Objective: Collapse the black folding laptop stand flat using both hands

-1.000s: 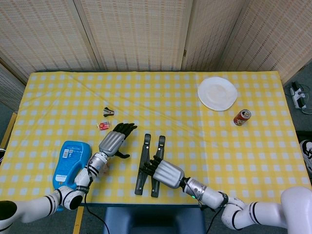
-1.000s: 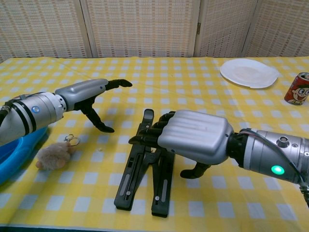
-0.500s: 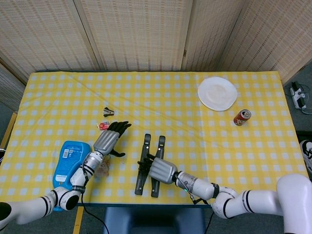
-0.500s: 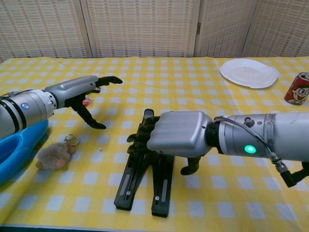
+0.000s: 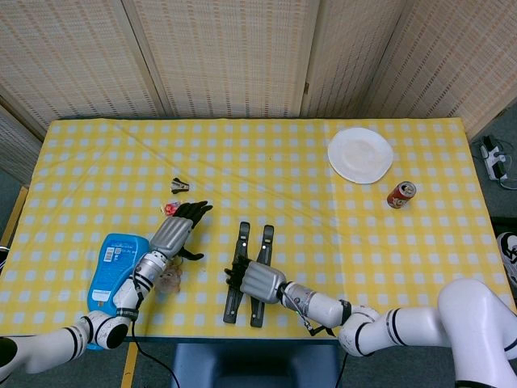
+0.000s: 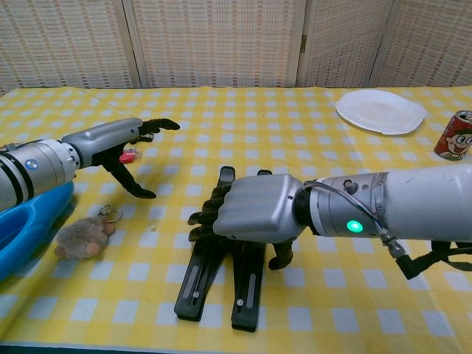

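Observation:
The black folding laptop stand [image 5: 241,242] [image 6: 193,282] lies near the table's front edge, its two bars close together and nearly parallel. My right hand [image 5: 257,280] [image 6: 254,210] sits on top of its middle. The dark fingers [image 6: 205,215] curl down over the left bar, and the thumb stands by the right bar, so the hand spans both bars. My left hand [image 5: 174,230] [image 6: 110,144] hovers above the cloth to the left of the stand. Its fingers are spread and hold nothing, clear of the stand.
A blue container [image 5: 117,267] [image 6: 22,228] and a small plush keychain [image 6: 81,236] lie at the front left. A red bit [image 6: 130,155] and a binder clip [image 5: 179,186] lie beyond the left hand. A white plate [image 5: 360,154] and a soda can [image 5: 401,194] stand far right.
My right hand has slid left across the stand and settled lower on its bars. The left hand has drawn back to the left, away from the stand. The stand has stayed put.

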Motion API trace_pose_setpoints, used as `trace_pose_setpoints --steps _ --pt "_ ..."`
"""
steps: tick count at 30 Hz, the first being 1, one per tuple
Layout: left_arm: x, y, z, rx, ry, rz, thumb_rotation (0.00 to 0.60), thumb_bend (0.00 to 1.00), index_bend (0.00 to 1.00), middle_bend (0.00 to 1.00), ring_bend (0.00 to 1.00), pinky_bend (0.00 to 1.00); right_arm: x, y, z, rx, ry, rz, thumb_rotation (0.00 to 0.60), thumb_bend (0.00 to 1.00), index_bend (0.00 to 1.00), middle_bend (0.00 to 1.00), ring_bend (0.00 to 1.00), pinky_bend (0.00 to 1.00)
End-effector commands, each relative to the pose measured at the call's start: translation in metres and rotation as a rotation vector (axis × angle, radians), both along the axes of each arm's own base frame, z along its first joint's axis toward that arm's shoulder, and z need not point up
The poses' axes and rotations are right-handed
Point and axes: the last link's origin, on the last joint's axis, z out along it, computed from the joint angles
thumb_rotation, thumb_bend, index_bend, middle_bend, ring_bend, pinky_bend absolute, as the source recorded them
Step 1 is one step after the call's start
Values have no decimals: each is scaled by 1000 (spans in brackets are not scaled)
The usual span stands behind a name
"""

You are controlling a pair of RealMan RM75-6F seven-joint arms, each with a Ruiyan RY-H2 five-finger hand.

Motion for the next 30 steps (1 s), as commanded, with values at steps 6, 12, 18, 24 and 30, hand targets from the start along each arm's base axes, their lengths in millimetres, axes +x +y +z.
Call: trace_pose_setpoints --steps 6,12,18,24,30 --pt "-4 1 2 7 -2 9 600 113 14 53 25 0 9 -1 -7 16 28 -4 600 273 0 41 45 52" --pt "-6 1 3 9 -5 14 600 112 14 52 23 0 16 -3 -9 20 31 -15 600 274 0 127 60 52" --pt "-7 0 4 12 -10 16 600 112 14 52 23 0 20 -5 -10 10 15 -19 600 273 121 239 101 52" --pt "-9 1 6 17 -15 17 600 112 14 52 23 0 21 -7 -3 -4 -32 -6 600 274 318 348 183 65" --pt "-7 0 5 15 -18 14 600 113 14 52 23 0 19 -8 -1 -12 -74 12 600 274 444 431 236 78"
